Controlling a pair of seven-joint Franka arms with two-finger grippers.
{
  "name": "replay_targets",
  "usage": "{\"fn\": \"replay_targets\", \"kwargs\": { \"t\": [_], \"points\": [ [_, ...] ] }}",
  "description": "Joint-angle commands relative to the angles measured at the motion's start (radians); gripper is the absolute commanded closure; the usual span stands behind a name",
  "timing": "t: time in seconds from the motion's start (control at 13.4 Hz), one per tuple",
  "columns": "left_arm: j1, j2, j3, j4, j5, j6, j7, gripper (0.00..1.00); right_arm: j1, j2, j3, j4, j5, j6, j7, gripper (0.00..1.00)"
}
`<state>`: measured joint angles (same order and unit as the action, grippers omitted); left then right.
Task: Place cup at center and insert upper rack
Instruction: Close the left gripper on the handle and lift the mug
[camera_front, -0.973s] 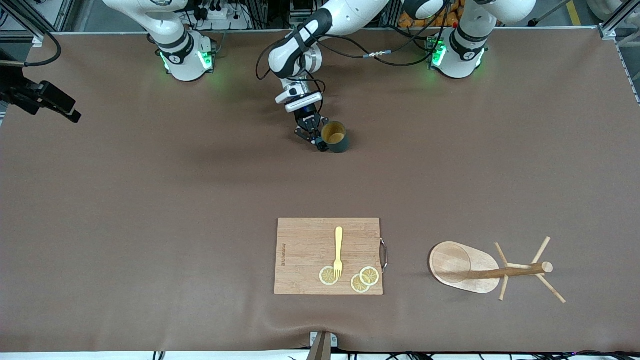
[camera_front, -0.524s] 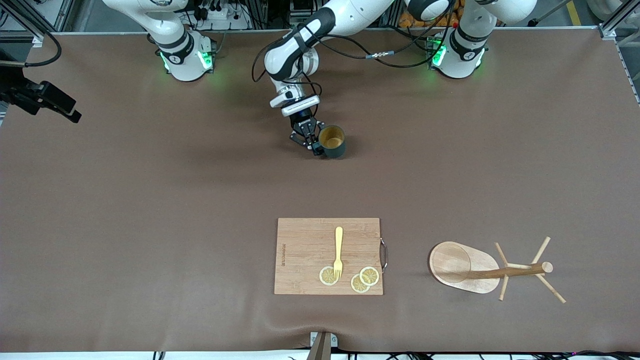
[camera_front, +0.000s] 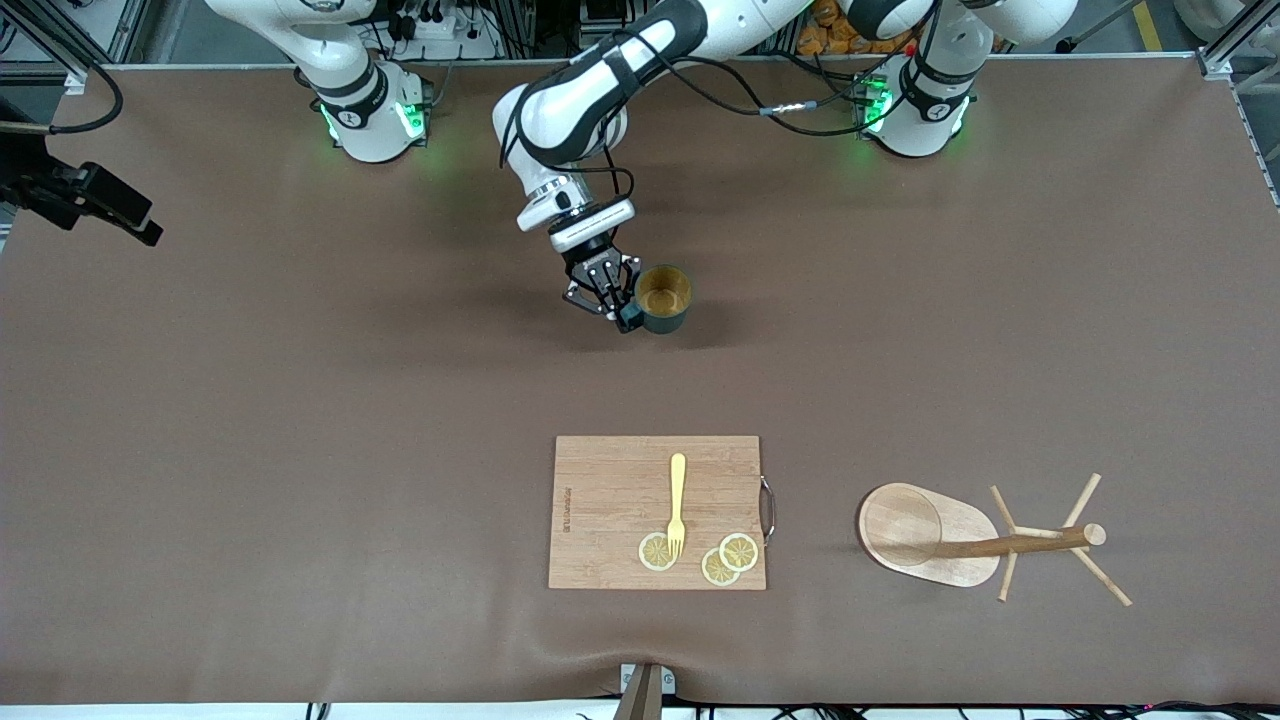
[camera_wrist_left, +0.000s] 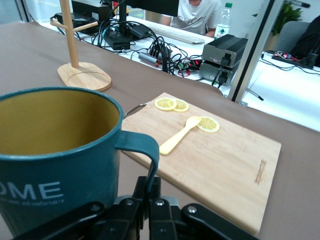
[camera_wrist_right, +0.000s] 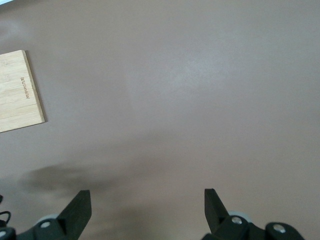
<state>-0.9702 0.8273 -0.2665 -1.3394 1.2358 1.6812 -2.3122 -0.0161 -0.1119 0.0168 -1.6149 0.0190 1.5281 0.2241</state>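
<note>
I have the cup (camera_front: 664, 297) in the left gripper (camera_front: 612, 300), which is clamped on the handle, so the cup's body hangs off the gripper toward the left arm's end of the worktop (camera_front: 300, 420). The cup is upright, mouth up, its tan inside showing from above. It sits over the bare worktop between the arm bases and the cutting board (camera_front: 610, 510); it is lifted clear of the surface.

The relation I care about next is the rack. The upper rack (camera_front: 975, 540) stands near the front camera, toward the left arm's end and well apart from the cup. In the left wrist view its post (camera_wrist_left: 69, 37) rises straight off the rounded base, so its long axis is vertical, pegs angling off the top. The left arm's base is the nearer one to it, but that arm is busy with the cup.

The right gripper (camera_wrist_right: 147, 207) waits with its fingers spread wide over bare worktop, holding nothing, with a corner of the cutting board in its view.

A yellow fork (camera_front: 677, 505) and lemon slices (camera_front: 700, 555) lie on the board.
</note>
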Motion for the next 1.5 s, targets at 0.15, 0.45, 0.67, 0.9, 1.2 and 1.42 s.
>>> {"fn": "replay_targets", "kwargs": {
  "t": [0.15, 0.45, 0.67, 0.9, 1.2, 1.42],
  "points": [
    [0.085, -0.092, -0.013, 0.019, -0.114, 0.023, 0.146, 1.00, -0.025, 0.000, 0.017, 0.003, -0.010, -0.005, -0.009, 0.00],
    [0.206, -0.218, -0.011, 0.017, -0.268, 0.121, 0.195, 1.00, -0.022, 0.000, 0.017, 0.003, -0.010, -0.006, -0.005, 0.00],
    [0.298, -0.270, -0.010, 0.019, -0.425, 0.221, 0.258, 1.00, -0.022, 0.000, 0.017, 0.003, -0.010, -0.009, -0.002, 0.00],
    [0.379, -0.298, -0.011, 0.019, -0.553, 0.268, 0.347, 1.00, -0.022, 0.000, 0.018, 0.003, -0.010, -0.009, 0.000, 0.00],
    [0.488, -0.341, -0.011, 0.019, -0.786, 0.307, 0.497, 1.00, -0.021, 0.000, 0.019, 0.000, -0.010, -0.011, 0.000, 0.00],
    [0.582, -0.364, -0.011, 0.019, -0.955, 0.351, 0.589, 1.00, -0.022, 0.000, 0.019, 0.000, -0.010, -0.011, 0.000, 0.00]
  ]
}}
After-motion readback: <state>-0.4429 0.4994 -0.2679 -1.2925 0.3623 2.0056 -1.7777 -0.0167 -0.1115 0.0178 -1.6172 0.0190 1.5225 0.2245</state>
